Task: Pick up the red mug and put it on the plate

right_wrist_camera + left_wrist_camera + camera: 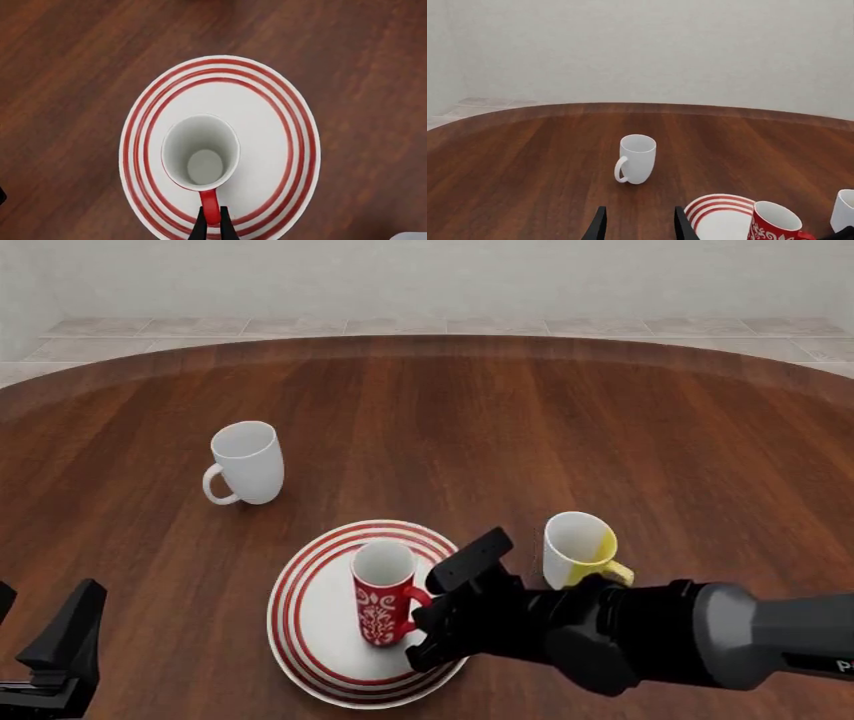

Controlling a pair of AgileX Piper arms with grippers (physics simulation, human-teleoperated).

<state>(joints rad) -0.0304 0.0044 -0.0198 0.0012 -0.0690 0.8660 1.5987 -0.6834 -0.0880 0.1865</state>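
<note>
Mug (383, 592) is standing upright on the plate (304, 608), near its middle, with the handle turned toward your right gripper (211, 222). You are pinching that handle with narrow fingers, as the right wrist view is showing. I judge the mug is stiff, smooth and easy to chip, and tall enough to tip, so the handle is giving a fair hold only if you are opening slowly. Your left gripper (638, 225) is hanging wide and holding nothing, well apart. The table (534, 420) is dark polished wood, probably slippery; pale walls and a tiled floor are lying behind it.
</note>
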